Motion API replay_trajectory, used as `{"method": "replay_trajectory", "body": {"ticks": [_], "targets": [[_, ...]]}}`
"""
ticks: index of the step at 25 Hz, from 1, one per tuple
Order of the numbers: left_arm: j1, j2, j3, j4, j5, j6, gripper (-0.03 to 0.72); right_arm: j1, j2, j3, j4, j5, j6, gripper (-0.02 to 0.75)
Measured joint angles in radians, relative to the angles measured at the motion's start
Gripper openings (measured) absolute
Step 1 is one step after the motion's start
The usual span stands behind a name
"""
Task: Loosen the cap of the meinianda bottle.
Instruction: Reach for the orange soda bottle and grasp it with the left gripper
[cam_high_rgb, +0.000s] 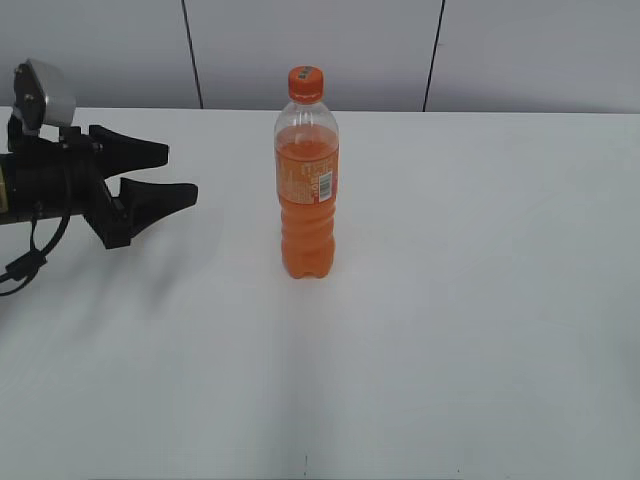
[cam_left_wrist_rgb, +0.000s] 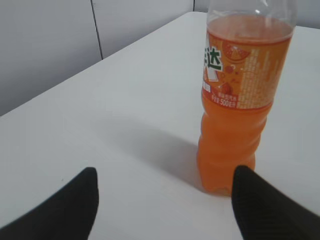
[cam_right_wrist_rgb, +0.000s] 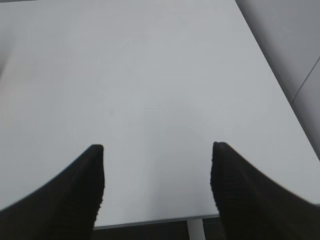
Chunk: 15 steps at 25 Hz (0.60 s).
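Note:
The meinianda bottle (cam_high_rgb: 306, 190) stands upright near the middle of the white table, full of orange soda, with its orange cap (cam_high_rgb: 305, 83) screwed on top. My left gripper (cam_high_rgb: 180, 172) hovers open to the bottle's left, a clear gap away, jaws pointing toward it. In the left wrist view the bottle (cam_left_wrist_rgb: 240, 100) rises ahead on the right, its base just beyond the right fingertip (cam_left_wrist_rgb: 250, 195) of the left gripper (cam_left_wrist_rgb: 165, 175); the cap is cut off above the frame. My right gripper (cam_right_wrist_rgb: 156, 147) is open over bare table and is out of the exterior view.
The white table (cam_high_rgb: 480, 300) stretches wide around the bottle. Grey wall panels (cam_high_rgb: 320, 50) run behind its far edge. In the right wrist view the table's near edge (cam_right_wrist_rgb: 150, 221) lies just below the jaws, with a wall panel (cam_right_wrist_rgb: 295, 45) at the right.

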Motion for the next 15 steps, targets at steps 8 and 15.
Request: {"method": "replay_trajectory", "body": {"ticks": [8,15], "targets": [[-0.113,0.068,-0.076,0.005,-0.013,0.0,0.506,0.0,0.0,0.0,0.0,0.0,0.0,0.501],[-0.185,0.158,-0.161,0.004,0.001,0.0,0.507,0.0,0.0,0.0,0.0,0.0,0.0,0.501]]}}
